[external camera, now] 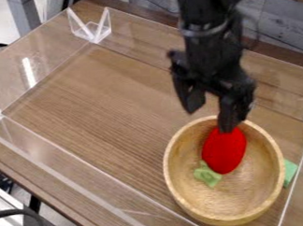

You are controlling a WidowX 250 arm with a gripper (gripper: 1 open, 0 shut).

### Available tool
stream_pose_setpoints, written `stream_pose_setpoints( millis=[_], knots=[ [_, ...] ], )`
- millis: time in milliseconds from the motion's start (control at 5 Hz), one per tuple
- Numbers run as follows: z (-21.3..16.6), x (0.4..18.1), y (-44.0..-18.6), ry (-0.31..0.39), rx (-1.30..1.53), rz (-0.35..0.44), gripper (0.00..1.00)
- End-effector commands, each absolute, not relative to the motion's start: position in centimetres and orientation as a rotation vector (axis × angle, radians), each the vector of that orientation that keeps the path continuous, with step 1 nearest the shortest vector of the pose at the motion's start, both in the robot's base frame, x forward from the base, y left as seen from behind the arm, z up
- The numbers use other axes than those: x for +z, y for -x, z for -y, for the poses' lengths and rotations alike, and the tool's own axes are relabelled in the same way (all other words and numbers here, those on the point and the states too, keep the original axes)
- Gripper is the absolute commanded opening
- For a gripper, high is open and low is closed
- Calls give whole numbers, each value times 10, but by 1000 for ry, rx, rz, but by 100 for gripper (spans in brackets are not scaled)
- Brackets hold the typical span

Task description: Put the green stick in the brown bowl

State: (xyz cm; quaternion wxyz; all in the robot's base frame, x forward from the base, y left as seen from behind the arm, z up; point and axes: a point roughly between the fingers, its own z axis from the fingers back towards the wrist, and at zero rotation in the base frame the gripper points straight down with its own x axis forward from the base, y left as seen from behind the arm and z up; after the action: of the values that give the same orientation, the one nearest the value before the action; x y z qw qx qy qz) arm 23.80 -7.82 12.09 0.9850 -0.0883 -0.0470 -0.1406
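The brown bowl (pixel 186 196) is a wide, shallow, light wooden dish at the lower right of the table. Inside it a small green stick (pixel 209 176) lies on the bowl's floor, just left of a red toy (pixel 224 149) that also sits in the bowl. My gripper (pixel 210 102) hangs above the bowl's far rim, pointing down, its black fingers (pixel 187 93) spread wide apart with nothing between them. It touches neither the stick nor the toy.
A clear plastic wall (pixel 40 67) fences in the wooden table (pixel 104 107). Another small green piece (pixel 290 172) sits outside the bowl's right rim, near the right wall. A clear bracket (pixel 89 25) stands at the far left corner.
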Motion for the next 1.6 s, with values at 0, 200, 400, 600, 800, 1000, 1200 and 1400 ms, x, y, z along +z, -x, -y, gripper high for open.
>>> stream_pose_setpoints(
  millis=[0, 200, 400, 600, 800, 1000, 1200, 1400],
  knots=[
    [82, 143, -263, 181, -268, 152, 100],
    [78, 149, -276, 177, -258, 165, 100],
    [76, 150, -287, 171, -215, 168, 100],
    [77, 147, -296, 170, -179, 158, 100],
    [68, 135, -297, 173, -187, 142, 100],
    [59, 124, -296, 176, -205, 129, 100],
    [52, 122, -297, 178, -237, 119, 100],
    [47, 121, -299, 181, -262, 108, 100]
  ],
)
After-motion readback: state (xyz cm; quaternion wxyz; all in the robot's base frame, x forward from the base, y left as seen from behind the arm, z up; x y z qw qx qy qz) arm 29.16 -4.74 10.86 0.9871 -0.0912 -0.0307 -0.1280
